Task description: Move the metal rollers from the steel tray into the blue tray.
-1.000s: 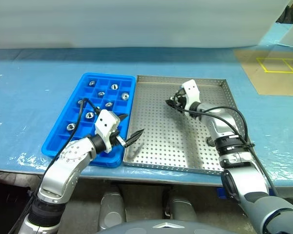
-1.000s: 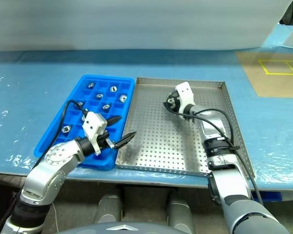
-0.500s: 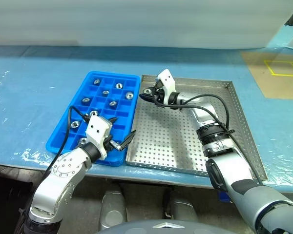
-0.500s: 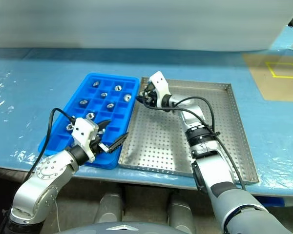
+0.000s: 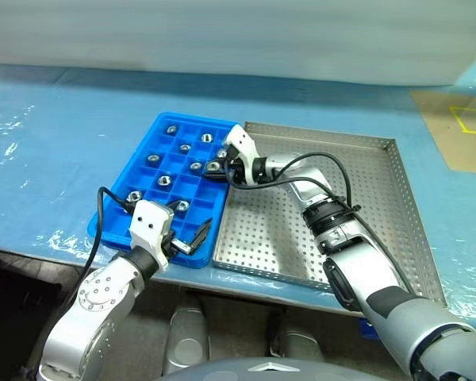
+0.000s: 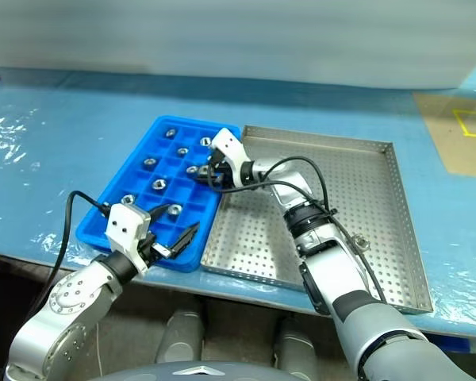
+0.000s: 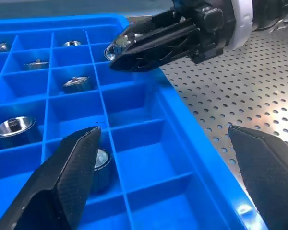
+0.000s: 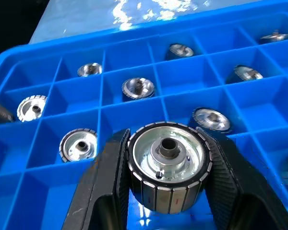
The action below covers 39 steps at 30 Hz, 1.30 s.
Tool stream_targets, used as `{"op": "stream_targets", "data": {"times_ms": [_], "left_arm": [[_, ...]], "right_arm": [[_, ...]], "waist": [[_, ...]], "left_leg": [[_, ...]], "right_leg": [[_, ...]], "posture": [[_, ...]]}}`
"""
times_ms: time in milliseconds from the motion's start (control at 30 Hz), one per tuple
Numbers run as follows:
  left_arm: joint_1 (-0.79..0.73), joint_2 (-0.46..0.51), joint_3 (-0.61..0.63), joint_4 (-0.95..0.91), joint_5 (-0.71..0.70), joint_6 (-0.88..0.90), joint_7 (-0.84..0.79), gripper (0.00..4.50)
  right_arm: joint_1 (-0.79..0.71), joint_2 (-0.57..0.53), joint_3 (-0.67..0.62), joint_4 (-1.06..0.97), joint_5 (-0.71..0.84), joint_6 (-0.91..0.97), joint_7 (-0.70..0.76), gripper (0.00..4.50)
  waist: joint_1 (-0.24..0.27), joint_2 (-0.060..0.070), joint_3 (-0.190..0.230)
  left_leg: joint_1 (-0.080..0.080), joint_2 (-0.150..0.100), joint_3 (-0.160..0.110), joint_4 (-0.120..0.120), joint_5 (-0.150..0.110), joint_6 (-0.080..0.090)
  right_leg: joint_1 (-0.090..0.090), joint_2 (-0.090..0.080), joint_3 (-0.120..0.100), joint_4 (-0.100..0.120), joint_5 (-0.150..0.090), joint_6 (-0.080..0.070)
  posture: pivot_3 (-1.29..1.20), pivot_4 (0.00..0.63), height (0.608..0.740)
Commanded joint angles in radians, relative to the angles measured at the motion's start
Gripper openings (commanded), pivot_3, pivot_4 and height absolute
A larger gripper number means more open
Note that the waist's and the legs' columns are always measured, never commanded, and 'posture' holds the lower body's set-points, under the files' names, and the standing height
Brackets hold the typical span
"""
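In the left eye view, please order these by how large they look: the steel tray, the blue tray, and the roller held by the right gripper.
1. Steel tray, largest.
2. Blue tray, narrower and smaller.
3. Roller held by the right gripper, by far the smallest.

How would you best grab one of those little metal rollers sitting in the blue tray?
Come straight down from above and pinch the ribbed round side of the roller. It lies flat, hole up, walled in by its blue tray compartment, as the right gripper does with its own.

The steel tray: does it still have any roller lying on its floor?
Yes, one roller still lies on the steel tray floor, beside the right arm; another roller sits between the right gripper's fingers.
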Motion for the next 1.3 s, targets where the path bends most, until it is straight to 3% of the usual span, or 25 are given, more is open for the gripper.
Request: {"op": "stream_targets", "data": {"times_ms": [33, 333, 567, 633, 833, 1033, 1300], "left_arm": [[0.004, -0.003, 0.02, -0.05, -0.002, -0.009, 0.009, 4.5], [0.0, -0.004, 0.021, -0.044, 0.001, -0.012, 0.014, 4.5], [-0.025, 0.006, 0.014, -0.028, 0.003, -0.012, 0.001, 4.5], [-0.042, 0.011, 0.013, -0.017, 0.002, -0.011, -0.007, 4.5], [-0.112, 0.024, 0.009, 0.035, -0.003, -0.017, -0.048, 4.5], [-0.233, 0.037, -0.011, 0.141, -0.018, -0.04, -0.142, 4.5], [-0.367, 0.017, -0.085, 0.303, -0.006, -0.119, -0.274, 4.5]], "right_arm": [[-0.021, -0.006, 0.021, -0.019, -0.009, -0.02, 0.046, 1.65], [-0.012, -0.015, 0.055, -0.012, -0.047, -0.021, 0.085, 1.65], [0.003, -0.023, 0.044, -0.019, -0.057, -0.025, 0.074, 3.99], [0.003, -0.025, 0.035, -0.014, -0.059, -0.028, 0.055, 4.48], [0.034, -0.063, -0.025, -0.057, -0.029, -0.021, 0.01, 4.48], [0.136, -0.163, -0.108, -0.229, 0.027, 0.055, 0.008, 4.48], [0.358, -0.294, -0.236, -0.557, 0.151, 0.172, -0.012, 4.48]], "waist": [[0.004, 0.0, 0.0], [0.015, 0.0, 0.0], [0.026, 0.0, 0.0], [0.026, 0.0, 0.0], [0.026, 0.0, 0.0], [0.016, 0.0, 0.0], [-0.052, 0.0, 0.0]], "left_leg": [[0.0, 0.0, 0.0, 0.0, 0.0, 0.0], [-0.001, 0.0, 0.0, 0.0, 0.0, 0.0], [0.0, 0.0, 0.0, 0.0, 0.0, 0.0], [0.0, 0.0, 0.0, 0.0, 0.0, 0.0], [0.0, 0.0, 0.0, 0.0, 0.0, 0.0], [0.0, 0.0, 0.0, 0.002, 0.0, -0.001], [0.001, 0.0, 0.0, 0.002, 0.003, -0.004]], "right_leg": [[0.0, 0.0, 0.0, 0.0, 0.0, 0.0], [0.0, 0.0, 0.0, 0.0, 0.0, 0.0], [0.0, 0.0, 0.0, 0.0, 0.0, 0.0], [0.0, 0.0, 0.0, 0.0, 0.0, 0.0], [0.0, 0.0, 0.0, 0.001, 0.0, 0.0], [0.001, 0.0, 0.001, 0.001, 0.0, 0.0], [0.001, 0.002, 0.002, 0.002, 0.001, 0.0]], "posture": [[0.47, 0.15, 0.74], [0.47, 0.15, 0.74], [0.46, 0.15, 0.74], [0.44, 0.15, 0.74], [0.37, 0.15, 0.74], [0.25, 0.15, 0.74], [0.08, 0.15, 0.74]]}}
